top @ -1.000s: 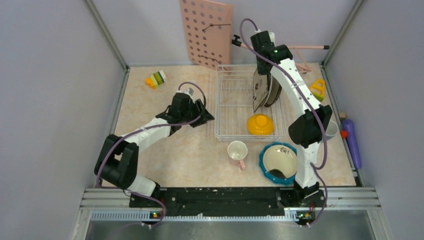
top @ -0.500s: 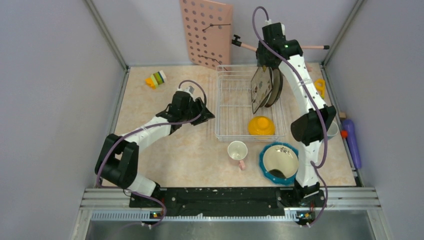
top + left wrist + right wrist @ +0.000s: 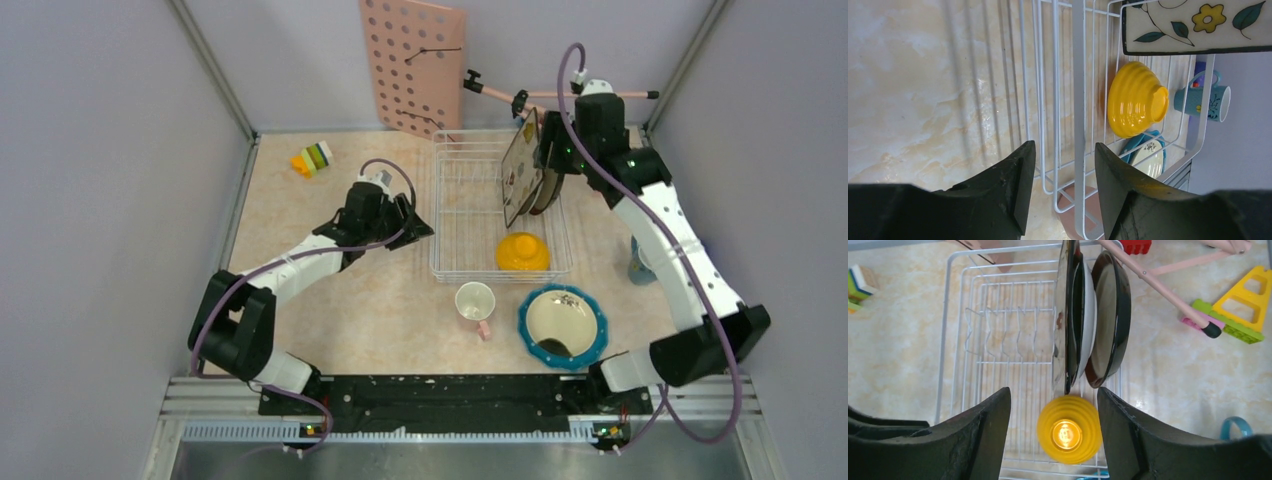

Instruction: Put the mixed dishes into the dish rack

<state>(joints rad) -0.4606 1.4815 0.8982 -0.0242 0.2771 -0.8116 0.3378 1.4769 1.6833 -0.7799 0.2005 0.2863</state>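
White wire dish rack [image 3: 942,355] directly beneath my right claw [image 3: 1053,392] | fingers spread wide, holding nothing | arm reaching far, wrist pointing more sideways than down | left claw [image 3: 1063,147] parted, rack's rim wire between its fingers

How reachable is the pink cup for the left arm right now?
Likely yes: the pink cup stands in the open before the dish rack, nothing between it and the left gripper, whose open jaws straddle the rack's rim wire.
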